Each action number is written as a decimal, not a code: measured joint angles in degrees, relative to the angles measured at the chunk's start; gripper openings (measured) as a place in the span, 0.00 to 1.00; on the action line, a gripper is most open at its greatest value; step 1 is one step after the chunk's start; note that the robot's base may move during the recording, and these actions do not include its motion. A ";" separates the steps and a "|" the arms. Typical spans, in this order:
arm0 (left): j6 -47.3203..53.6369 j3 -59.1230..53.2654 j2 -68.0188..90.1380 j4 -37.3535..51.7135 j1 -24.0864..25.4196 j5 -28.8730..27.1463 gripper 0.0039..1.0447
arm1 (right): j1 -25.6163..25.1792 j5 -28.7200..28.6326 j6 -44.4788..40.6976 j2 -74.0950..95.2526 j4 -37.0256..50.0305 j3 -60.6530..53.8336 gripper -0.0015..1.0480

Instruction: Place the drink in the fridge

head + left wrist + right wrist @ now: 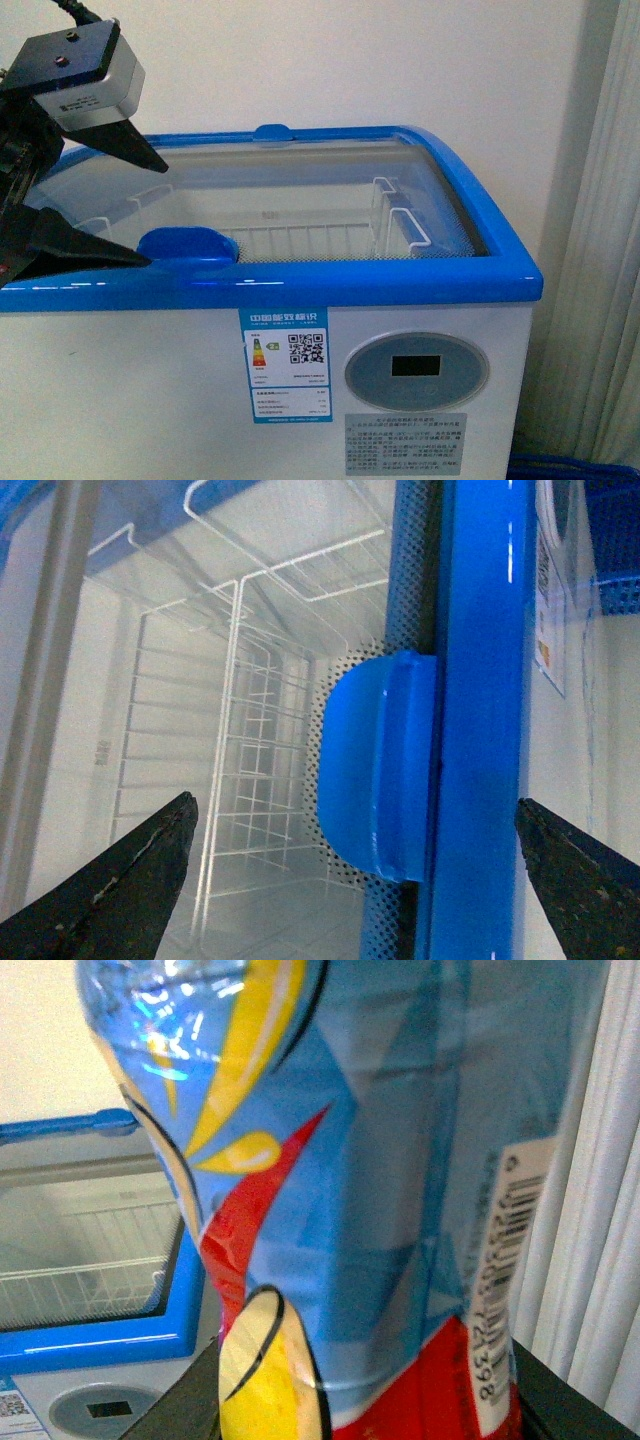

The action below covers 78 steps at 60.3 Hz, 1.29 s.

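Currently the right tool [375, 1405] clamps the clear plastic drink bottle [380, 1160], label blue/yellow/red; bottle fills the right wrist frame, dark fingers [185, 1410] at both lower corners. At left edge of the front frame the left tool [158, 213] is spread wide astride the blue moulded lid handle [188, 245] of the white, blue-rimmed chest fridge [400, 280]. Handling est.: bottle light, thin-walled, prob. dents under squeeze; label film likely slick. Recommend hold at label mid-body, moderate force, bottle upright.

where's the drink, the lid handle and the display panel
drink [380, 1210], right wrist view, middle of its label
lid handle [188, 246], front view, top of the blue grip
display panel [416, 368], front view, its dark screen
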 joint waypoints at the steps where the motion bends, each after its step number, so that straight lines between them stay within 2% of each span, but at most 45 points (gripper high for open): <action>1: -0.59 0.00 0.00 1.14 -0.13 0.50 0.93 | 0.02 0.00 0.00 0.02 0.00 -0.02 0.41; 23: -3.65 0.68 1.79 9.01 -1.49 -0.24 0.93 | 0.00 0.00 0.00 0.02 0.00 0.00 0.41; 43: -5.46 0.79 5.44 11.80 -1.62 -1.31 0.93 | 0.00 0.00 0.00 0.00 0.00 0.00 0.41; 56: -7.61 0.87 7.98 22.40 -1.95 -1.05 0.93 | 0.02 -0.07 0.00 0.00 0.00 -0.02 0.41; 72: -8.13 4.57 13.75 39.41 -2.23 -9.05 0.93 | 0.02 0.02 0.02 0.02 0.00 -0.02 0.41; 78: -8.02 6.97 17.51 47.91 -2.45 -15.30 0.93 | 0.02 -0.02 0.00 0.00 0.00 0.00 0.41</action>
